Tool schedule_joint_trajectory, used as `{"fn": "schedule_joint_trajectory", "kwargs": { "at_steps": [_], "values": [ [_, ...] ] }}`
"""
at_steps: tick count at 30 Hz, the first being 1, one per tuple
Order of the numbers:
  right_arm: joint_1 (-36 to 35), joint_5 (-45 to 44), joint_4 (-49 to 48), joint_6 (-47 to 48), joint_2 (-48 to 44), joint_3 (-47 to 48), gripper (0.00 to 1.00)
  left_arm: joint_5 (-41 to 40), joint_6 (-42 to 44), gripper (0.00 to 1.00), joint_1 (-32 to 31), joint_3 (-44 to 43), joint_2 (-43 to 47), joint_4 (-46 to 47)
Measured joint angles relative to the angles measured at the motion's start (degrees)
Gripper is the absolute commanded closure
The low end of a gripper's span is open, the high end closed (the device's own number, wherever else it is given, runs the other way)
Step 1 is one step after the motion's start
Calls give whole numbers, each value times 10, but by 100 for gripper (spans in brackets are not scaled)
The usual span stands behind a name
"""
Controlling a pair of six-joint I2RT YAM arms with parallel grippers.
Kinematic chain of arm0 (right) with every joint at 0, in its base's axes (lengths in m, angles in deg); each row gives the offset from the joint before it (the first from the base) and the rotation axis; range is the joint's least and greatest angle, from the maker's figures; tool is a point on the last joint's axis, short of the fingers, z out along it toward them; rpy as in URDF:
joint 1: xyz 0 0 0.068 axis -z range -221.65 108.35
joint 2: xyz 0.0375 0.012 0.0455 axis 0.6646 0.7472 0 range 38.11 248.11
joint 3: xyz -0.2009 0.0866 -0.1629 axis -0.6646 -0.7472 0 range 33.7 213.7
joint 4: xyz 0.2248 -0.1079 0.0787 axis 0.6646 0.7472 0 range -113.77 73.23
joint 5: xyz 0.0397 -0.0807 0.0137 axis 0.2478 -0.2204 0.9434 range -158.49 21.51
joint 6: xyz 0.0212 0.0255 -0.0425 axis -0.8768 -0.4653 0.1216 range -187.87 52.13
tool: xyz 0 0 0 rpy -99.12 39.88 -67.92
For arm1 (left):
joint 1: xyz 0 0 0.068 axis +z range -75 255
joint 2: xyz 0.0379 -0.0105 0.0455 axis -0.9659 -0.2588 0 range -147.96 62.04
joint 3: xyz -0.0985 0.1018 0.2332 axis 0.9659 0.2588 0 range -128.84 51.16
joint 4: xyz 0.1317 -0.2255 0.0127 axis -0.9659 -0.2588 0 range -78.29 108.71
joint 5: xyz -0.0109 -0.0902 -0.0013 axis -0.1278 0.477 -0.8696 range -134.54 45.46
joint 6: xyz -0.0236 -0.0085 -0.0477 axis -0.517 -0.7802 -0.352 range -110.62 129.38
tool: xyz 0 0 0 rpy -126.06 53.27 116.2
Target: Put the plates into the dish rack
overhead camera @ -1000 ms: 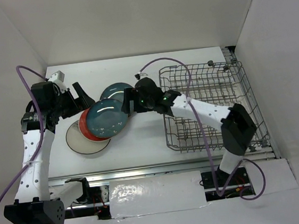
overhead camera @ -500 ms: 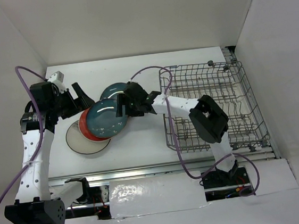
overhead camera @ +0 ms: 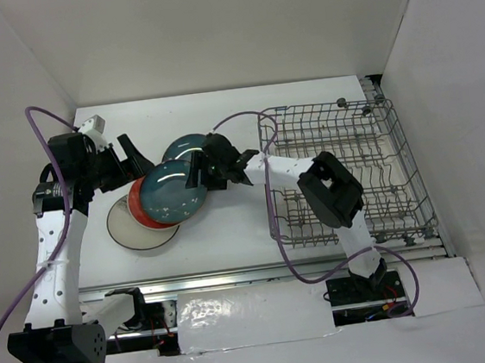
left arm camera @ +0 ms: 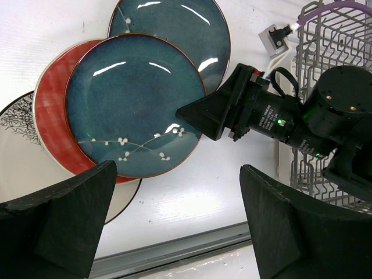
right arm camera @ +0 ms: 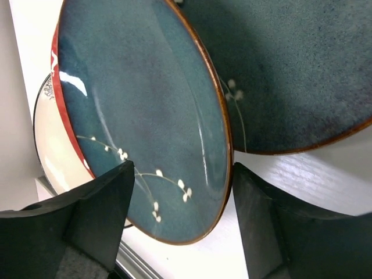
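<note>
Four plates lie overlapped at the table's left middle. The top teal plate (overhead camera: 172, 191) rests on a red plate (overhead camera: 140, 211) and a cream plate (overhead camera: 128, 231), and a second teal plate (overhead camera: 188, 145) sits behind it. My right gripper (overhead camera: 197, 176) is open at the top teal plate's (right arm camera: 145, 116) right edge. One of its fingers is over the plate face and the other is past the rim (right arm camera: 183, 171). Above the stack's left side, my left gripper (overhead camera: 136, 160) hangs wide open and holds nothing (left arm camera: 177, 174). The dish rack (overhead camera: 272, 197) stands to the right.
The grey wire rack (left arm camera: 325, 35) holds no plates. The right arm's purple cable loops over the rack's near-left corner. White walls close in the table at the back and on both sides. A metal rail runs along the front edge.
My right gripper has moved left to the top teal plate's edge, the arm's elbow has folded over the rack, and its jaws have narrowed. The left arm has stayed still.
</note>
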Motion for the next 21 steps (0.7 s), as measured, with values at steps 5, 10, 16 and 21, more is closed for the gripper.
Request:
{"fn": "schedule_joint_trajectory", "kwargs": {
  "at_steps": [5, 10, 16, 21],
  "values": [
    [0, 12, -24, -14, 22, 0, 34, 7, 0, 1, 0, 0, 1, 0],
    [1, 16, -37, -25, 32, -3, 54, 9, 0, 1, 0, 0, 2, 0],
    [4, 14, -59, -43, 29, -28, 73, 11, 1, 1, 0, 0, 3, 0],
    [4, 7, -69, -47, 10, -38, 79, 12, 1, 1, 0, 0, 4, 0]
  ]
}}
